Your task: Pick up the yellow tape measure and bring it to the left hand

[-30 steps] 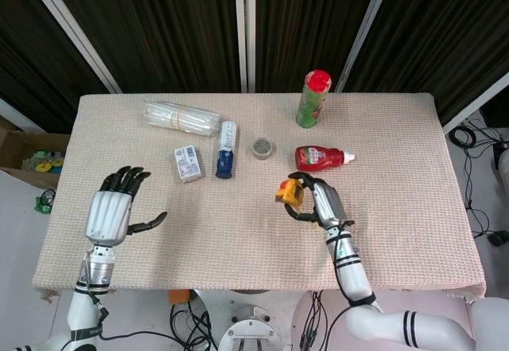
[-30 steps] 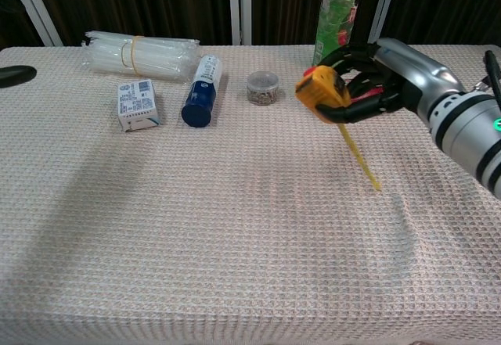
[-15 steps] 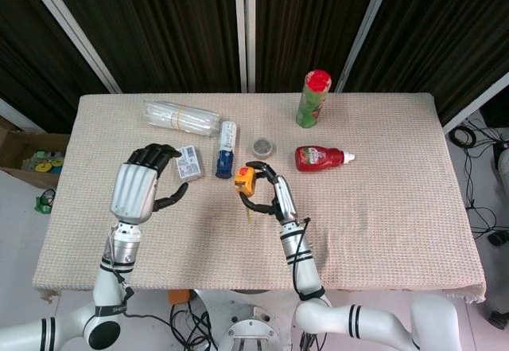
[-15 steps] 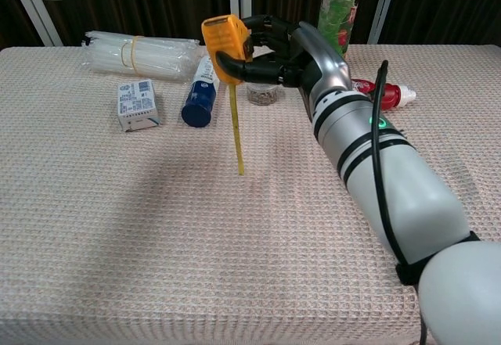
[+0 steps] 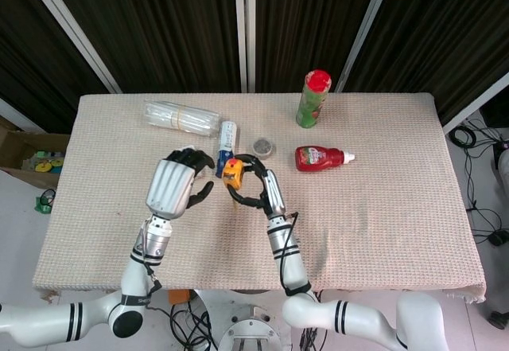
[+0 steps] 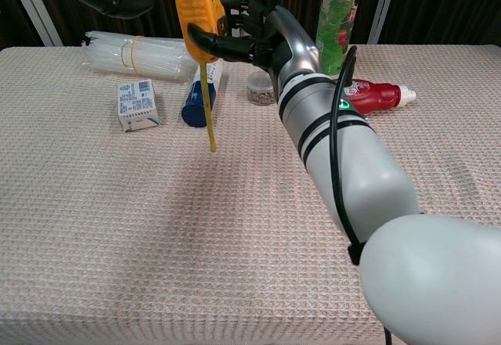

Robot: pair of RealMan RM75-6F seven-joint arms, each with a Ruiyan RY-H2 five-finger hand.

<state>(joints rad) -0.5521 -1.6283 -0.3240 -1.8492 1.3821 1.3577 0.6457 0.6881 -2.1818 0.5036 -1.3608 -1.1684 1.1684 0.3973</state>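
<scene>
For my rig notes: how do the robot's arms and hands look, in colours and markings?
Both hands, left hand and right hand, have silver-grey backs and black fingers. The arms are white with black bands. A black cable and a small green light show on the right forearm.

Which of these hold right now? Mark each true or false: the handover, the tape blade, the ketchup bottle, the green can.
1. The right hand holds the yellow tape measure above the table. True.
2. The left hand already grips the tape measure. False: it is beside it, open and apart.
3. A strip of yellow blade hangs down from the case. True.
4. The red ketchup bottle stands upright. False: it lies on its side.
5. The green can stands upright at the far edge. True.
</scene>
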